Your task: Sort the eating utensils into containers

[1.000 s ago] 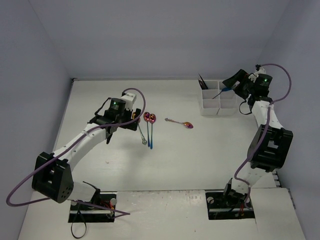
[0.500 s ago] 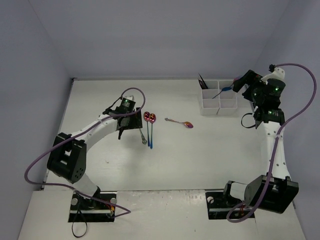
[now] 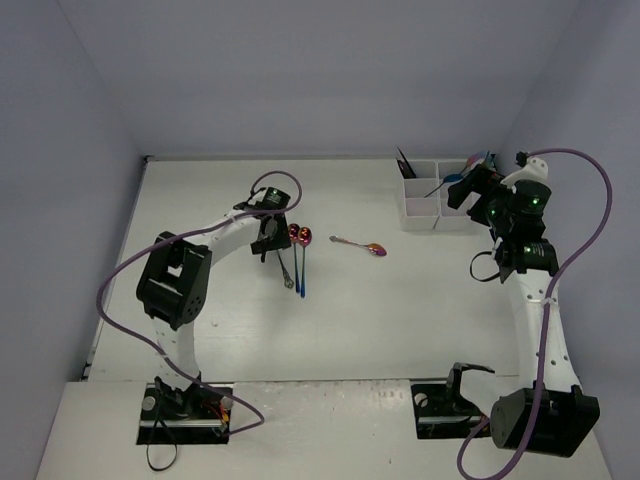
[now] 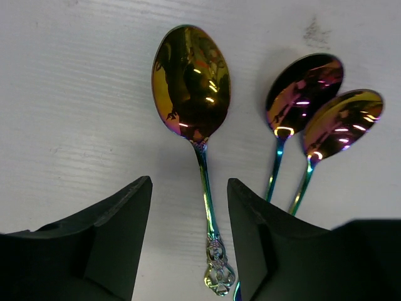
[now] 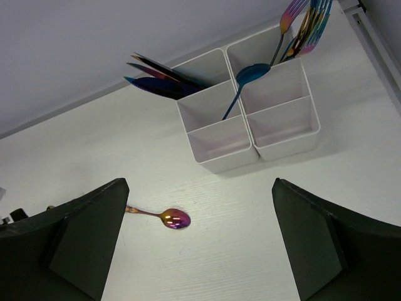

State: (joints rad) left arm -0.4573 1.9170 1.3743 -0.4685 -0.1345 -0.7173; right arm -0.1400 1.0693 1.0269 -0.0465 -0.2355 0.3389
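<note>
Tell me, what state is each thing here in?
Left jaws: open, astride gold spoon handle.
Right jaws: open, empty.
Spoon pair: lying side by side.
Lone spoon: lying on table.
Blue spoon: leaning in tray.
Knives: standing in tray.
Forks: standing in tray.

Three spoons are lying on the table (image 3: pixel 400 320), left of centre, bowls pointing far and handles running near. The leftmost spoon (image 4: pixel 191 81) is sitting a little apart, and the left gripper (image 4: pixel 189 188) is standing over it, a finger on either side of its handle without touching it. The pair (image 4: pixel 304 88) is lying just to its right, side by side, bowls close together. A lone spoon (image 3: pixel 362 246) is lying farther right, between the pair and the tray (image 3: pixel 438 222). The tray is sitting at the far right. Knives (image 5: pixel 156 80) are standing in its far-left compartment and forks (image 5: pixel 307 22) in its far-right. A tray spoon (image 5: pixel 250 75) is leaning at the middle divider. The right gripper (image 3: pixel 466 190) is hanging just right of the tray.
</note>
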